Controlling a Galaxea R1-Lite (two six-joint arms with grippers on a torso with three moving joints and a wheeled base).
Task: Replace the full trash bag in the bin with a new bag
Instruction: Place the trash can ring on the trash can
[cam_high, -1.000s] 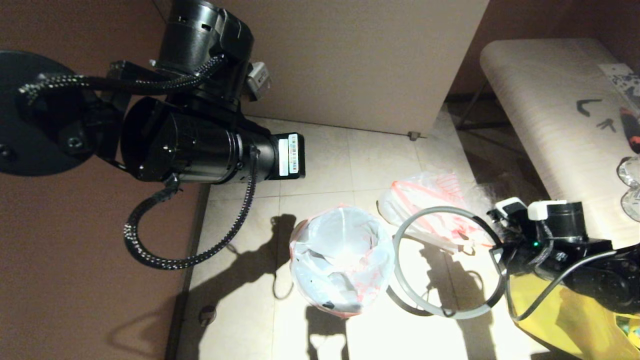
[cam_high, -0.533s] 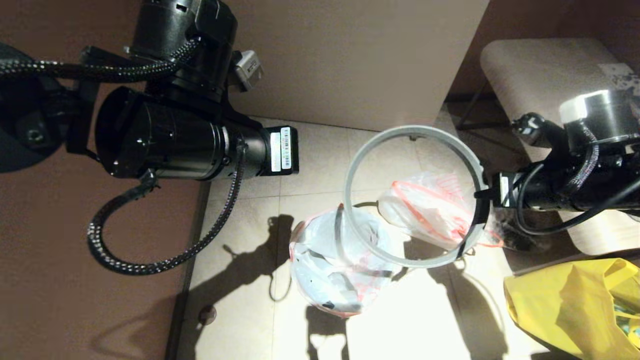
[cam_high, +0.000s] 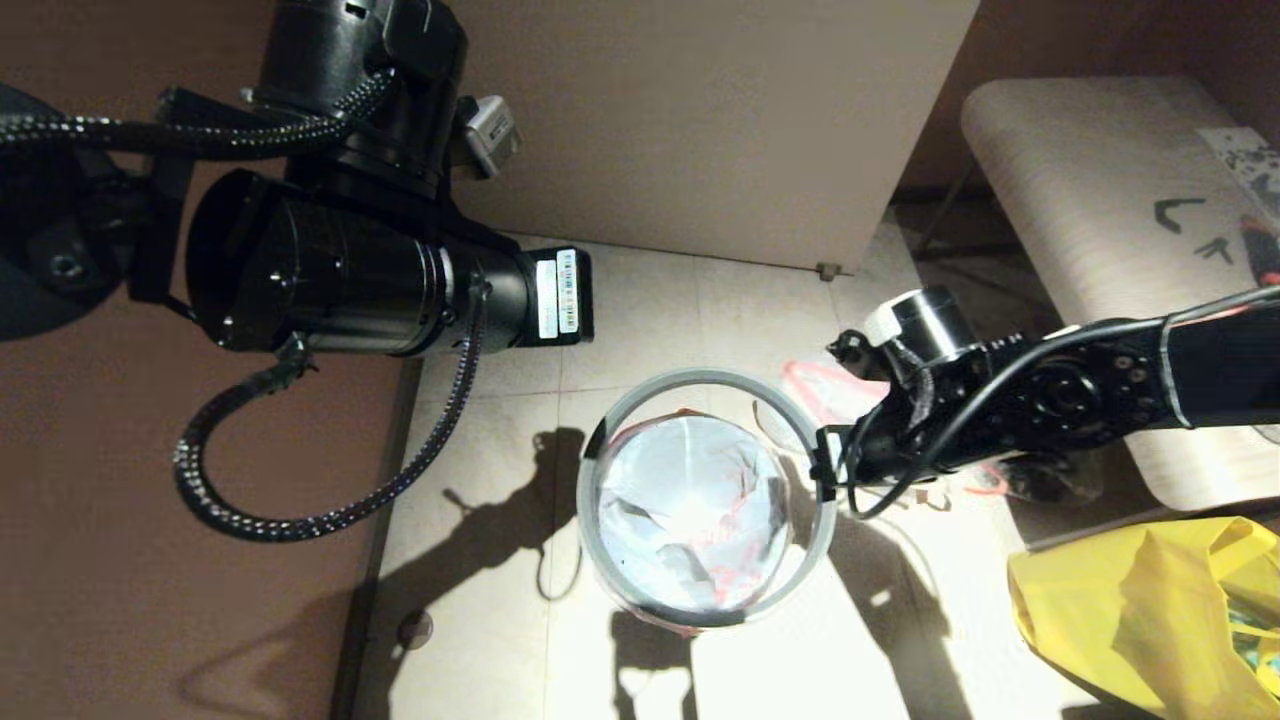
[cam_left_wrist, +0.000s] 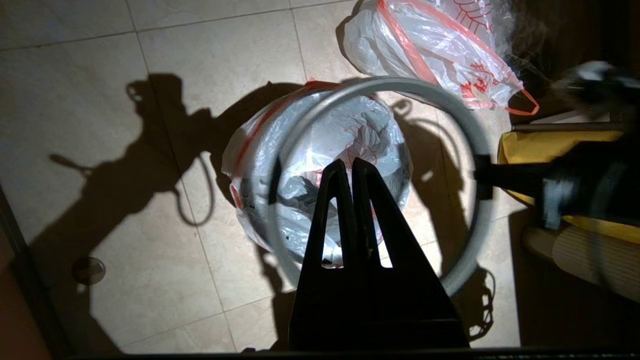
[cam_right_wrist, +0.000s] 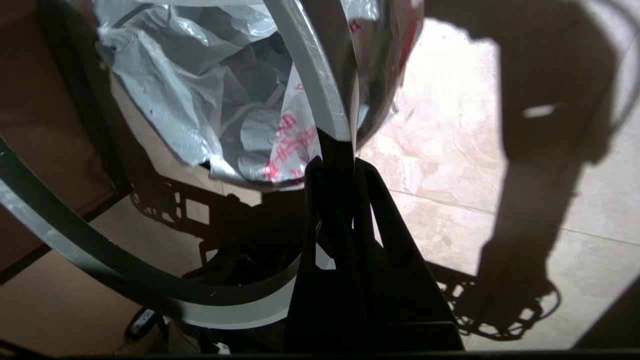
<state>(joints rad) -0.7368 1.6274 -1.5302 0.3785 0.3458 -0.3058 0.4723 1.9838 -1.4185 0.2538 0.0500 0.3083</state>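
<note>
The new bag (cam_high: 690, 500) lines the bin, thin and white with a red edge, folded over the mouth so the bin's wall is hidden under it. My right gripper (cam_high: 825, 470) is shut on the grey hoop (cam_high: 700, 377) and holds it level around and just above the lined mouth; the right wrist view shows the hoop (cam_right_wrist: 315, 65) clamped between the fingers. The full trash bag (cam_left_wrist: 440, 50) lies on the floor behind the bin, partly hidden by my right arm in the head view. My left gripper (cam_left_wrist: 350, 165) hangs shut and empty high over the bin.
A yellow bag (cam_high: 1140, 610) sits on the floor at the front right. A pale bench (cam_high: 1090, 200) stands at the right and a beige cabinet (cam_high: 700, 120) behind. My left arm (cam_high: 350, 270) fills the upper left. The tiled floor (cam_high: 480, 600) left of the bin is bare.
My right arm lifted the grey hoop from the floor right of the bin, swung it up, then brought it left and down over the lined bin. The left arm shifted slightly.
</note>
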